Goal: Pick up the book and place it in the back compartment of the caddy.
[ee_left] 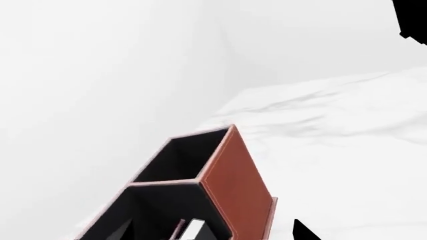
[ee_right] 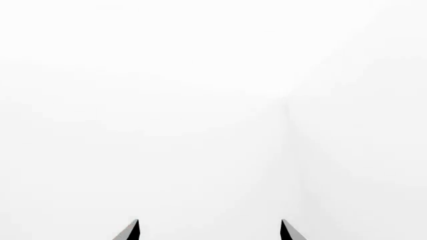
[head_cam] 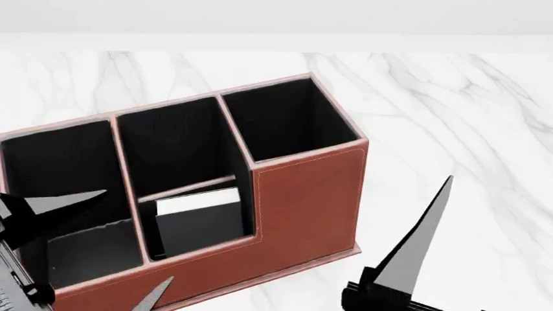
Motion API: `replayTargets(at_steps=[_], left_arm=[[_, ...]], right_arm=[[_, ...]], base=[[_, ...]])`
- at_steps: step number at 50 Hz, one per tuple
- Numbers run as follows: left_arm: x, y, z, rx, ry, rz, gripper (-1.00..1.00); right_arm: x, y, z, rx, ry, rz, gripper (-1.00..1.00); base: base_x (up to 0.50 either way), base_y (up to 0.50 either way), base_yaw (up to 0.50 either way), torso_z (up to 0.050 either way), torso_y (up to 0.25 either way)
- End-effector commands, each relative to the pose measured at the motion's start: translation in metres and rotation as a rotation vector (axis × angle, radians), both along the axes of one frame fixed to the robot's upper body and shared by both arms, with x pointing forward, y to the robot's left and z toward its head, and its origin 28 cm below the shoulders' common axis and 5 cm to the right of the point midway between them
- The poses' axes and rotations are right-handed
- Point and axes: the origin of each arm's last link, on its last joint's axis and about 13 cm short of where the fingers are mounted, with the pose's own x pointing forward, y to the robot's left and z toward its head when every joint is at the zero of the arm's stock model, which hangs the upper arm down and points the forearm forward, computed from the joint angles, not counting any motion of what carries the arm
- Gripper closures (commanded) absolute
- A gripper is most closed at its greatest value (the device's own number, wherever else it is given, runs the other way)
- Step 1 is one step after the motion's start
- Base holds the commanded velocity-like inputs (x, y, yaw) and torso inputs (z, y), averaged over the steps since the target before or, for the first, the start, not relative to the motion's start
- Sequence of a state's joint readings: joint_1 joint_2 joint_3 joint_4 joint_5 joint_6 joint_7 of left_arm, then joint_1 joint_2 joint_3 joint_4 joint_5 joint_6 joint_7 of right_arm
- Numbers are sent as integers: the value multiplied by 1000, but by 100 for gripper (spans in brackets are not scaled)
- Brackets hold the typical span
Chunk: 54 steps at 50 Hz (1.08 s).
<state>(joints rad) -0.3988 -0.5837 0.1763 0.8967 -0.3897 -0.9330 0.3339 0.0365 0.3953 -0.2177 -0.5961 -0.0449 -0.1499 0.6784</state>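
**A:** Where is the book (head_cam: 197,220)?

**B:** Inside the caddy (head_cam: 307,197), in the head view. It stands in the small front pocket of the middle section, its white page edges up and its black cover facing the low front wall. A thin cross divider runs just behind it.

**A:** And the caddy itself?

**B:** It sits on the white marble tabletop (head_cam: 449,116), reddish-brown outside, black-lined inside, with pale stitched rims. The tall square pocket (head_cam: 289,123) is at the right end, and the wall steps down from it to the lower front. The back compartment (head_cam: 177,146) behind the divider shows only black lining.

**A:** What about the left pincer (head_cam: 95,243)?

**B:** It is at the lower left of the head view, over the caddy's left end. Its two dark fingertips are spread well apart, one above the left pocket and one by the front wall, with nothing between them. It does not touch the book.

**A:** The right pincer (ee_right: 210,230)?

**B:** In its own wrist view two fingertips point at blank white, set wide apart and gripping nothing. In the head view one long black finger rises over the tabletop to the right of the caddy, clear of it.

**A:** Does the left wrist view add anything?

**B:** It shows the caddy's tall end from above, and a sliver of white page edge low in the pocket.
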Motion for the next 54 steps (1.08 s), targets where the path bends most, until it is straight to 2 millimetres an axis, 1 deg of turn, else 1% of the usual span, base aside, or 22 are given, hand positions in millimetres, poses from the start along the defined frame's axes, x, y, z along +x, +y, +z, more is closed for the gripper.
replayTargets(at_steps=[1, 8, 16, 25, 28, 32, 35, 40, 50, 52, 54], left_arm=[[9, -1, 25, 25, -9, -2, -100], [10, -2, 44, 45, -29, 7, -100], [7, -5, 60, 52, -61, 4, -100], [-1, -7, 75, 71, -89, 21, -100], [-6, -7, 80, 79, -127, 55, -100], [-15, -9, 83, 76, -142, 24, -100], [-20, -10, 85, 84, -186, 73, -100], [-35, -11, 89, 85, -235, 73, -100], [-59, -14, 90, 94, -298, 38, -100], [-63, -14, 88, 109, -325, 70, -100], [-65, -15, 87, 104, -321, 40, -100]], right_arm=[[5, 4, 31, -26, -41, 4, -100], [5, 2, 51, -28, -82, -21, -100], [3, -1, 67, -17, -109, -28, -100], [2, -3, 75, -9, -121, -31, -100], [1, -4, 77, -7, -126, -34, -100], [-4, -4, 78, 3, -149, -33, -100], [-8, -6, 80, 3, -163, -35, -100], [-14, -8, 82, 7, -186, -38, -100], [-21, -9, 81, 8, -219, -46, -100], [-23, -10, 81, 13, -228, -40, -100], [-24, -10, 80, 11, -229, -40, -100]], base=[[0, 0, 0, 0, 0], [0, 0, 0, 0, 0], [0, 0, 0, 0, 0], [0, 0, 0, 0, 0], [0, 0, 0, 0, 0], [0, 0, 0, 0, 0], [0, 0, 0, 0, 0], [0, 0, 0, 0, 0], [0, 0, 0, 0, 0], [0, 0, 0, 0, 0], [0, 0, 0, 0, 0]])
